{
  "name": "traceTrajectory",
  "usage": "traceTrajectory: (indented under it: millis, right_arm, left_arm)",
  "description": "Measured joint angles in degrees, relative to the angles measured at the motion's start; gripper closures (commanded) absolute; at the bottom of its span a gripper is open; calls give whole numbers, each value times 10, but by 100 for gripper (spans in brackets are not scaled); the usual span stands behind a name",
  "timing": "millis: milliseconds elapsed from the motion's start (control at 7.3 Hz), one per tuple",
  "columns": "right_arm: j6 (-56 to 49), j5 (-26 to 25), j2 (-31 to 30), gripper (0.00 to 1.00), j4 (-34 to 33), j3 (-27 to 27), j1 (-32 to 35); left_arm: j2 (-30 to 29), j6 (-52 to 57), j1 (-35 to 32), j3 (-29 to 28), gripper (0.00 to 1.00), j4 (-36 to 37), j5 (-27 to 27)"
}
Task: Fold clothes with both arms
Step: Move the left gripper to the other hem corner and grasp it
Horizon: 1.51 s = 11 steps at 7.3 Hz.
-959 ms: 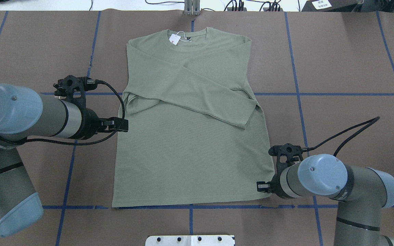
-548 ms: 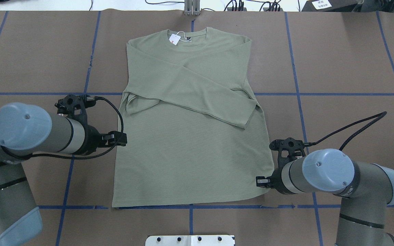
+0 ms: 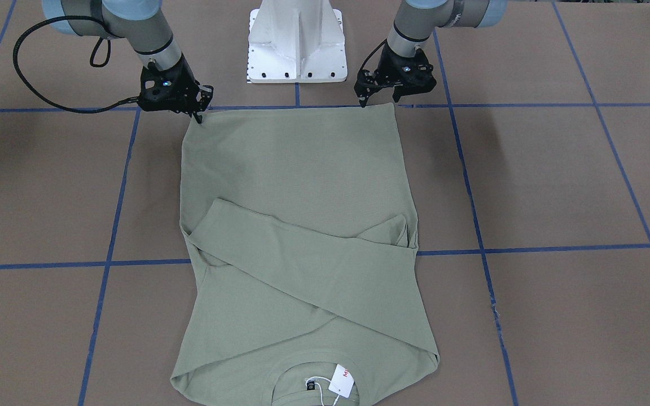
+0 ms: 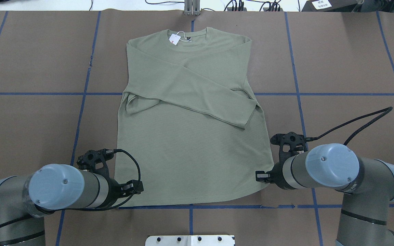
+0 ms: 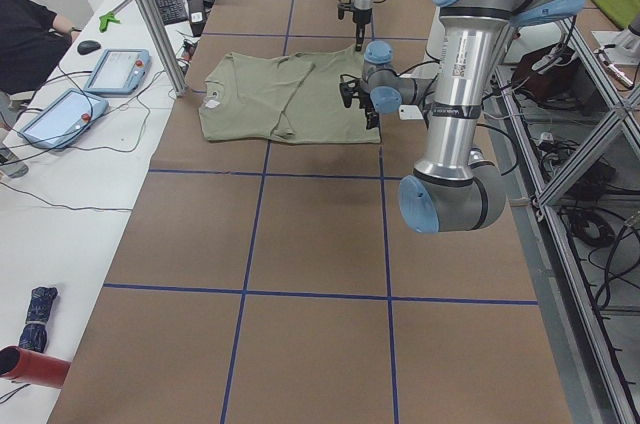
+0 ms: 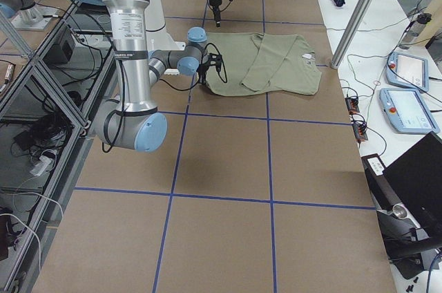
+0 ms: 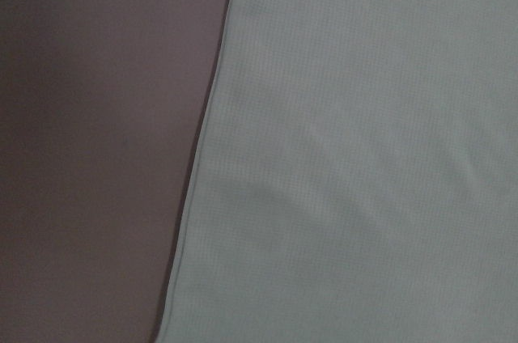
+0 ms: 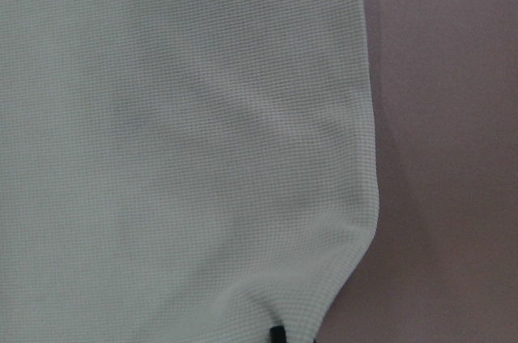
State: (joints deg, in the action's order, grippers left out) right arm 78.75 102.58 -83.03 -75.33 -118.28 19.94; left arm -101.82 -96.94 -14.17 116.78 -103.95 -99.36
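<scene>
- Table (image 4: 29, 51), brown paper cover with a blue tape grid: it carries everything you have listed below.
- Pale sage-green long-sleeved knit shirt (image 4: 190, 143): it lies flat at mid-table with both sleeves crossed over the chest. Its long axis runs straight away from the robot, collar at the far end and hem at the near end. You would judge the coming fold to carry the hem toward the collar, so the two hem corners are what count.
- Left arm (image 4: 56, 191), grey tube with blue caps: a second ago it stood beside the shirt's mid-side. It has since swung back toward the robot, to the hem.
- Right arm (image 4: 330, 165), same build: it has barely shifted.
- Left gripper (image 3: 378, 100), black, two-finger: it is at the hem's left corner with the fingers spread wide and nothing between them. Its wrist view shows you only the side edge of the cloth.
- Right gripper (image 4: 260, 176), black, two-finger: it is at the hem's right corner, and you can take it as pinched on the cloth. That corner was square before; it is now rounded and drawn in toward the fingers.
- White hang tag (image 4: 174, 39), red lettering: it sits at the collar, well apart from both grippers.
</scene>
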Motion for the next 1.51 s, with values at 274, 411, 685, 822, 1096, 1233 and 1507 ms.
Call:
traceTrajectory:
  millis: [274, 411, 685, 822, 1096, 1233, 1507]
  right_arm:
    - [0, 0, 1, 100, 1, 0, 2]
    - [0, 0, 1, 100, 1, 0, 3]
    - [0, 1, 1, 100, 2, -1, 6]
    - [0, 2, 1, 100, 2, -1, 8]
    - [0, 4, 1, 100, 2, -5, 12]
    - [0, 5, 1, 100, 1, -6, 13]
    - [0, 5, 1, 100, 2, -7, 15]
  left_arm:
    - [2, -4, 9, -22, 11, 1, 18]
    - [2, -4, 9, -26, 13, 8, 23]
    - [2, -4, 10, -26, 17, 28, 26]
    - [3, -4, 10, -26, 23, 32, 26]
    - [3, -4, 10, -26, 61, 34, 26]
    - [3, -4, 11, -27, 79, 35, 26]
    - [3, -3, 11, -28, 100, 35, 25]
